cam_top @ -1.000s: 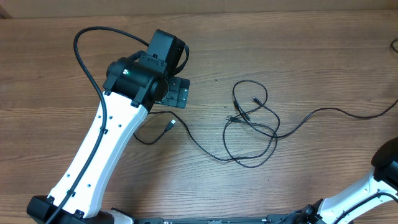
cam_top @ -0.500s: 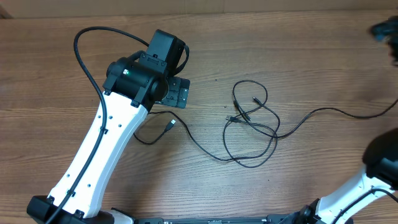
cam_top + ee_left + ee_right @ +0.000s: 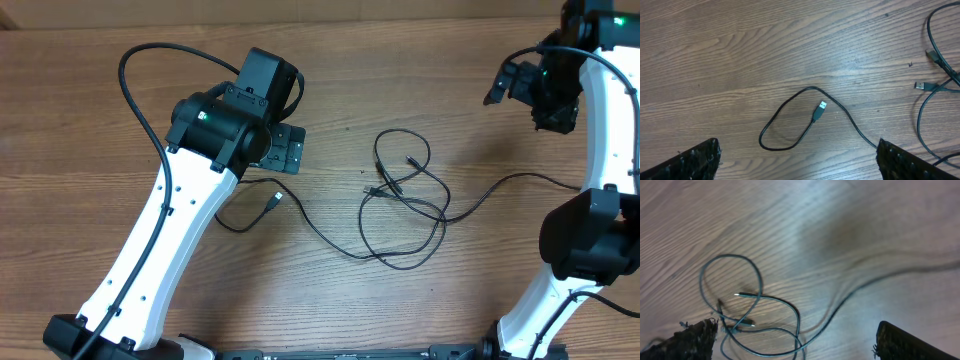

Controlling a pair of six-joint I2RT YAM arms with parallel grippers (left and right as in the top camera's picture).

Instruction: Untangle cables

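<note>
Left gripper [image 3: 797,159]: jaws apart, empty, over a loose plug [image 3: 819,110].
Cables [image 3: 384,188]: tangled mid-table, untouched.
Right gripper [image 3: 800,342]: jaws apart, empty, newly swung in far right. It likely heads for the tangle.

Cables [image 3: 760,296] blurred in right-wrist view — plugs indistinct, strands cut off at left-wrist view's right edge

You've got a wood-grain table [image 3: 480,300] in front of you, matt with a faint sheen; the cables [image 3: 818,111] look smooth, black, rubbery, and the left arm [image 3: 170,240] is smooth white plastic.
</note>
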